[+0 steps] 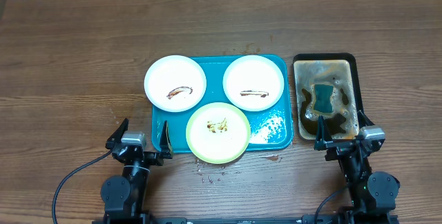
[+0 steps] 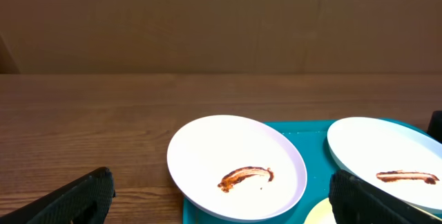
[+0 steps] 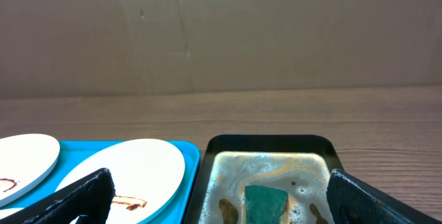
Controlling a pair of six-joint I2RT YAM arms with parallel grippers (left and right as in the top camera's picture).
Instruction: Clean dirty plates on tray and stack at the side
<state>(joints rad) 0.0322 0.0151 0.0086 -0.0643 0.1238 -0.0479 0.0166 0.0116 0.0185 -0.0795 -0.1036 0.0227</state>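
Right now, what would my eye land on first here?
Three plates smeared with brown sauce sit on a bright teal tray in the middle. The left white plate and right white plate are at the back, and the green-rimmed plate is in front. To the right, a black tray holds murky brown, foamy liquid with a teal sponge lying in it.

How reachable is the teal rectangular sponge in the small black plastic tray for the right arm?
Probably yes, easily: the right gripper hangs open at the near end of the black tray, and the teal sponge lies uncovered straight ahead, with nothing between them.
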